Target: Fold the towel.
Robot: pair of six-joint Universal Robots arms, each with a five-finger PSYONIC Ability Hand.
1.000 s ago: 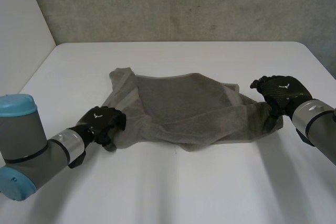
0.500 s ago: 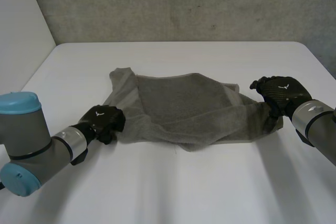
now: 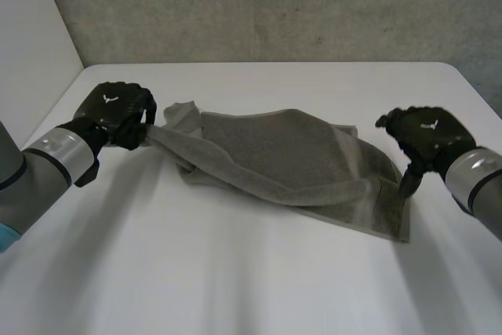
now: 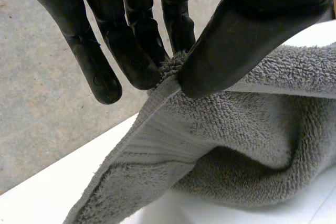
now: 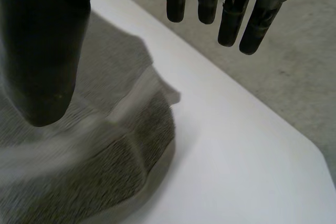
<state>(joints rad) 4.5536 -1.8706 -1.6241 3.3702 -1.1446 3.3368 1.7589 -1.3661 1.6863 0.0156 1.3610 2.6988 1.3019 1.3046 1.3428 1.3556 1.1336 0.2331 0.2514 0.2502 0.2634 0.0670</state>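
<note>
Towel (image 3: 290, 164) is spread loosely on the white table (image 3: 235, 272), its long axis running from hand to hand; its left corner is pinched between thumb and fingers of the left hand (image 3: 118, 111) and held off the table; the right hand (image 3: 425, 135) is held wide and empty, near the opposite end; the corner has been drawn up by the left hand, away from it.

The towel (image 4: 252, 124) is grey terry cloth, rough and loopy (a flat-woven band (image 4: 157, 141) runs beside its edge); the tabletop (image 3: 251, 288) is smooth, matt white.
</note>
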